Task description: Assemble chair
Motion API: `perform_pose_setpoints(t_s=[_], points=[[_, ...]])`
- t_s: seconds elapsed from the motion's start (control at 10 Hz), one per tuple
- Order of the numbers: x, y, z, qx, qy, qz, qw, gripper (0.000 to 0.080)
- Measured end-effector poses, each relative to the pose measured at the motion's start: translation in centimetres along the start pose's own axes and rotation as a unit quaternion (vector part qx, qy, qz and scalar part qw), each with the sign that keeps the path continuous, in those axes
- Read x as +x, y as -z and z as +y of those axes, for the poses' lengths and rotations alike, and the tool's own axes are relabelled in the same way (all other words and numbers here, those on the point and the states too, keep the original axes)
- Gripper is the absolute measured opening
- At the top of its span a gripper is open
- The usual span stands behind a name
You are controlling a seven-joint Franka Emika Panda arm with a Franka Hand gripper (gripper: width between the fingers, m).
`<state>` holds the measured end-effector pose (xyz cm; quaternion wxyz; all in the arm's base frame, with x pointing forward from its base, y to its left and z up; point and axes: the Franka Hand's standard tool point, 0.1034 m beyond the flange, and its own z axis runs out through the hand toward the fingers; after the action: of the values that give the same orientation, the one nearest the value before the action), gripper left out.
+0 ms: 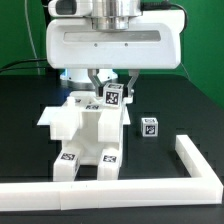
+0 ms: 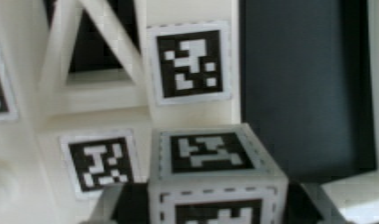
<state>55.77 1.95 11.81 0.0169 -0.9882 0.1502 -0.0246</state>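
The partly built white chair stands on the black table at the middle of the exterior view, with black-and-white tags on its faces. A cube-topped post rises at its upper right side. My gripper comes straight down on that cube, one finger on each side, shut on it. In the wrist view the tagged cube fills the space between my dark fingers, so my gripper is shut on it. Behind it are the chair's white panels and another tag.
A small loose white cube piece with a tag stands on the table to the exterior view's right of the chair. The long white L-shaped border rail runs along the front and the right side. Cables lie at the back.
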Motion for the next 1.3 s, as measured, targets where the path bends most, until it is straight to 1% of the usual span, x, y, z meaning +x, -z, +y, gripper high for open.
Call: perform_pose_setpoints(t_s=[0.2, 0.3, 0.4, 0.5, 0.7, 0.8, 0.9, 1.0, 1.1, 1.2, 1.3], points=[[0.05, 0.01, 0.10, 0.000, -0.115, 0.000, 0.993, 0.0284], [0.09, -0.03, 0.12, 0.001, -0.194, 0.001, 0.981, 0.0284], [0.17, -0.06, 0.19, 0.006, -0.275, 0.000, 0.961, 0.0284], [0.26, -0.05, 0.20, 0.010, -0.314, 0.002, 0.949, 0.0284], [0.26, -0.06, 0.16, 0.010, -0.282, 0.003, 0.959, 0.0291], [0.21, -0.06, 0.06, 0.008, -0.263, 0.003, 0.965, 0.0462], [0.12, -0.09, -0.19, 0.005, -0.169, 0.005, 0.986, 0.0462], [0.16, -0.11, 0.08, 0.004, -0.065, 0.004, 0.998, 0.0611], [-0.11, -0.18, -0.13, 0.002, 0.019, -0.001, 1.000, 0.0638], [-0.29, -0.09, -0.54, -0.001, 0.070, 0.002, 0.998, 0.0638], [-0.35, 0.05, -0.24, -0.001, 0.090, 0.009, 0.996, 0.0648]])
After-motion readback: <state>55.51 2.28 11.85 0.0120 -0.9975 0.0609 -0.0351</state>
